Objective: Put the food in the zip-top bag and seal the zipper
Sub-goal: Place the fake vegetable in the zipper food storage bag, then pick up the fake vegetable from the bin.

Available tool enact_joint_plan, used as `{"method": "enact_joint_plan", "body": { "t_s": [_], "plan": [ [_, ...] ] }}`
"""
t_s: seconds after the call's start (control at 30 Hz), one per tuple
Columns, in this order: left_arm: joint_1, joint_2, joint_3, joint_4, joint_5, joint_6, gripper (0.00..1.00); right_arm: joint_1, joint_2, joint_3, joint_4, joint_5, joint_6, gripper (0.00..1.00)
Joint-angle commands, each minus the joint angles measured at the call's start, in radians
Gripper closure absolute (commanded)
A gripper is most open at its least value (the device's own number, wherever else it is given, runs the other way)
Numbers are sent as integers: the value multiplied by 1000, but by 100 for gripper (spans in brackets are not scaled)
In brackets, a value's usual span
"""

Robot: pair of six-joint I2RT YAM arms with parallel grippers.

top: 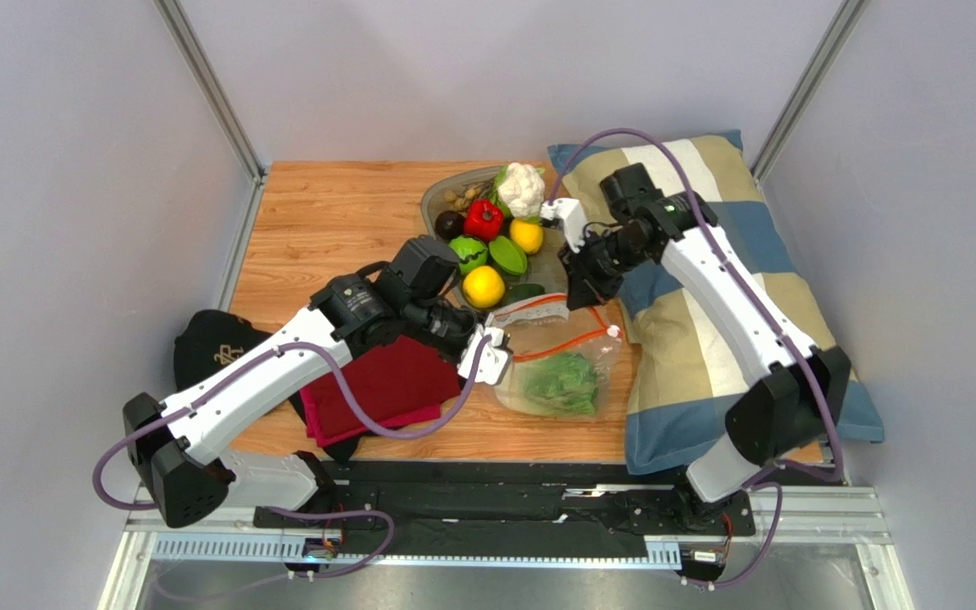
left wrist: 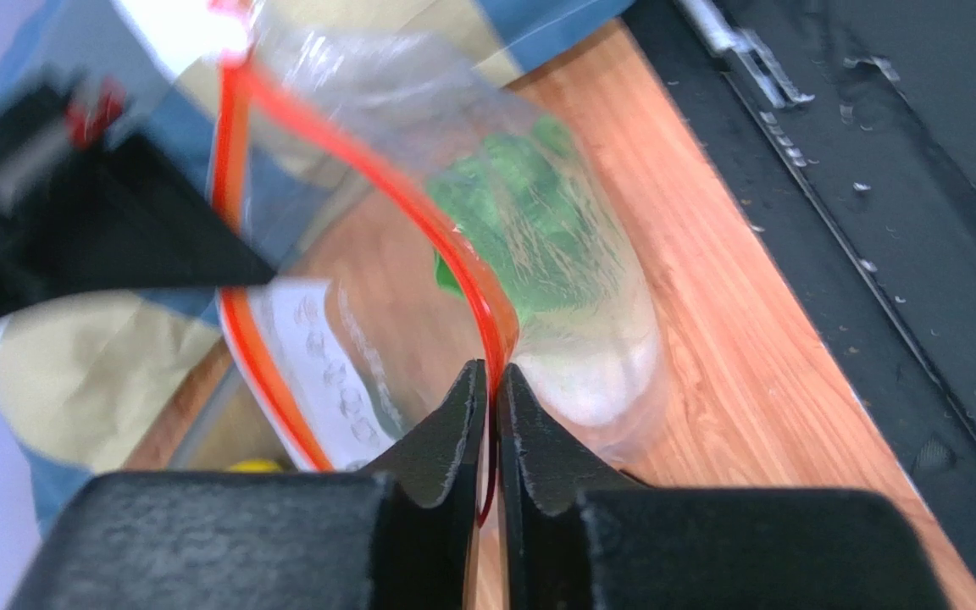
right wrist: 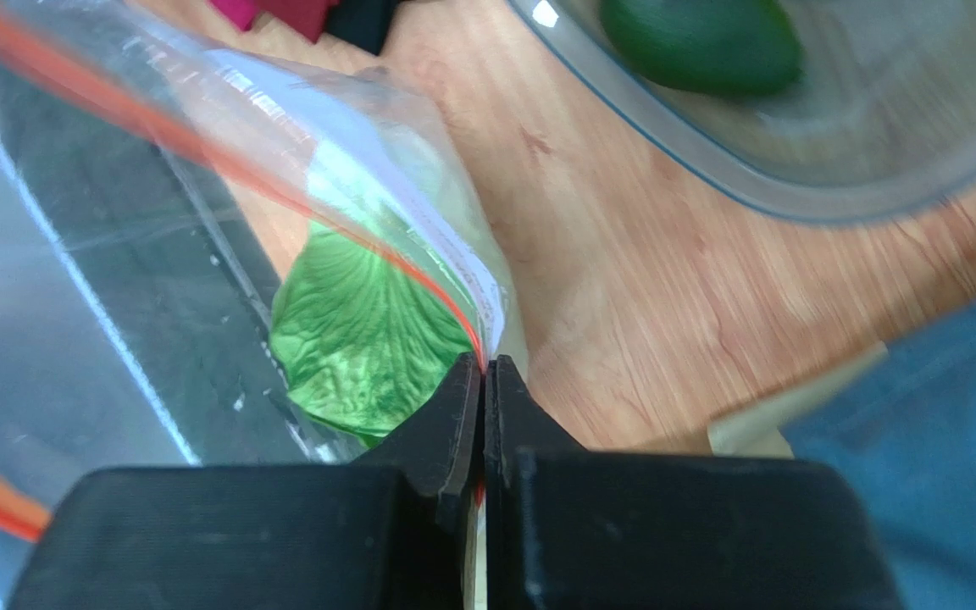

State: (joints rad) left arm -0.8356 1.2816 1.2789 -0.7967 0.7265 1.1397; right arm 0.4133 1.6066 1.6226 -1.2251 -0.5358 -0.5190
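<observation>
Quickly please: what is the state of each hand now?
The left hand is closed on the zipper.
The right hand is closed on the zipper too.

The tray [top: 430,201] sits on the worktop [top: 328,216] just beyond the left tool [top: 496,350] and left of the right tool [top: 576,295]. It holds a red pepper [top: 483,219] and green fruits [top: 507,257]. A striped pillow [top: 722,318] lies right of the right tool. A red cloth [top: 379,381] lies left of the left tool.
</observation>
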Motion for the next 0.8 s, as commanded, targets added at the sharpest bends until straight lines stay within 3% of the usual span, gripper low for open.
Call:
{"method": "enact_joint_plan", "body": {
  "t_s": [0.0, 0.07, 0.1, 0.13, 0.27, 0.43, 0.53, 0.67, 0.77],
  "plan": [
    [73, -8, 2, 211, 5, -308, 61, -40, -86, -101, 114, 68, 103, 100],
    [113, 13, 28, 289, 43, -450, 40, -48, -88, -165, 154, 85, 128, 100],
    [169, 36, 37, 330, 51, -537, 35, -57, -83, -182, 168, 111, 163, 100],
    [193, 50, 68, 396, 28, -739, 30, -65, -83, -210, 177, 115, 181, 100],
    [292, 182, 230, 323, -110, -984, 1, -128, -94, -247, 208, 119, 292, 100],
    [345, 430, 443, 130, -366, -1081, 1, -171, -174, -263, 228, 100, 419, 100],
    [349, 544, 517, 120, -479, -1129, 1, -171, -207, -257, 236, 50, 479, 100],
    [369, 654, 596, 187, -539, -1179, 1, -171, -215, -245, 236, 22, 513, 100],
    [389, 703, 632, 318, -486, -1227, 1, -173, -217, -253, 231, 39, 513, 100]
  ]
}}
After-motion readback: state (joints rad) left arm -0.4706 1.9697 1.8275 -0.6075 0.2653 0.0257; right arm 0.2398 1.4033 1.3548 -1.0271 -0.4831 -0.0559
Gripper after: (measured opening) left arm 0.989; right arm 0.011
